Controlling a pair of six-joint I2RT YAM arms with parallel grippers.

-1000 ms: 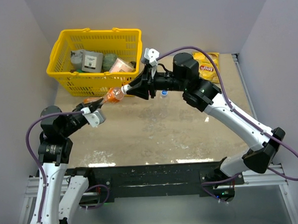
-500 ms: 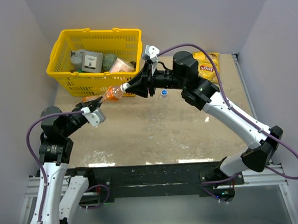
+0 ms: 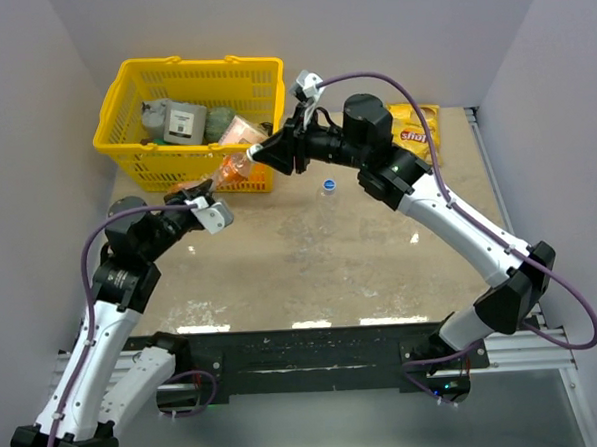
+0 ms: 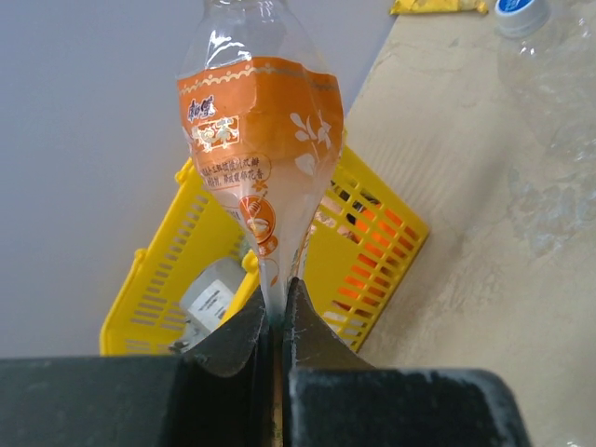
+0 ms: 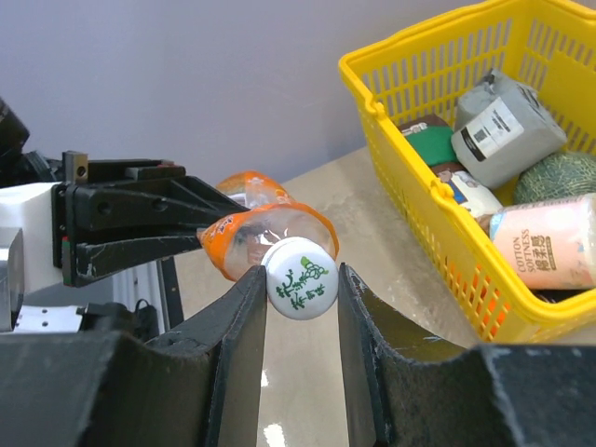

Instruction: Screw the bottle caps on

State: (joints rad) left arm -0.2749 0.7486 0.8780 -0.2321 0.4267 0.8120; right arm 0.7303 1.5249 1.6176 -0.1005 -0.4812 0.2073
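Note:
An orange-labelled bottle hangs in the air in front of the yellow basket, held between both arms. My left gripper is shut on its flattened middle, and the bottle points away from that camera. My right gripper is shut on the white bottle cap with green print, which sits at the bottle's neck. A clear bottle with a blue cap stands on the table to the right of the held one.
The yellow basket of boxes and packets stands at the back left, just behind the held bottle. A yellow crisp packet lies at the back right. Grey walls close in the table on three sides.
Both arms have carried the orange bottle towards the basket, the left arm stretching out further. Both grips look the same.

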